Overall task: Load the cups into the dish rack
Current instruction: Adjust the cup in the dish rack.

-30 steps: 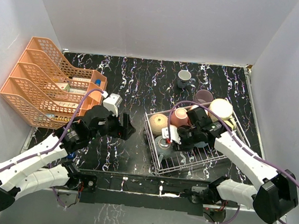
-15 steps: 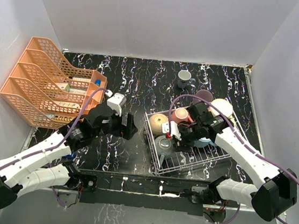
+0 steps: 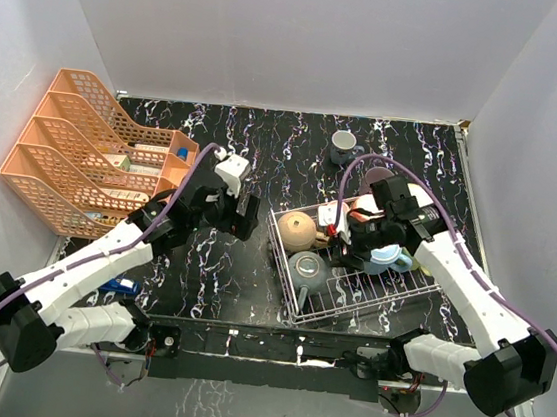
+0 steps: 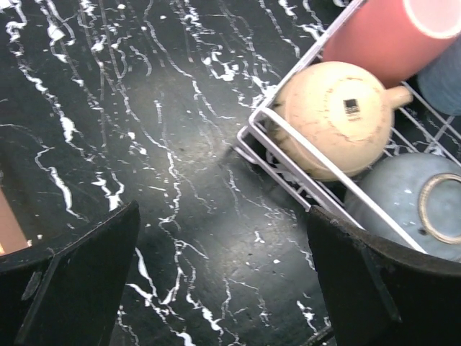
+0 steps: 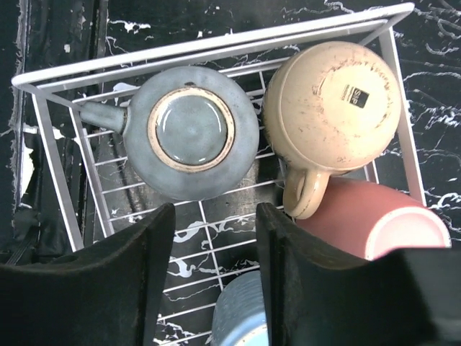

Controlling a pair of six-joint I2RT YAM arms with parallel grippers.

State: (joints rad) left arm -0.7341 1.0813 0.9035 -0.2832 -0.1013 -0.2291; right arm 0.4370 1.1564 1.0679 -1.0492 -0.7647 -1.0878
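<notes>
Left gripper (image 4: 223,267) hung wide open, empty, over table (image 4: 144,144) beside left edge of dish rack (image 5: 216,43); right gripper (image 5: 215,223) half-open, empty, above racked grey-teal mug (image 5: 191,130).

Place: a robot test cell in a lab, not a lived-in kitchen.
Enclosure: plain white panels (image 3: 279,27) close in the counter (image 3: 264,157) on three sides.
Surface: the counter is black with white marble-like veining.
Machines: a left arm (image 3: 103,249) and a right arm (image 3: 471,281) stand on a rail (image 3: 273,349) at the near edge, and purple cables (image 3: 377,158) loop off them.
Props: a white wire dish rack (image 3: 281,266) of mugs (image 3: 296,231) and an orange tiered tray (image 3: 62,164) look like staged household items.
</notes>
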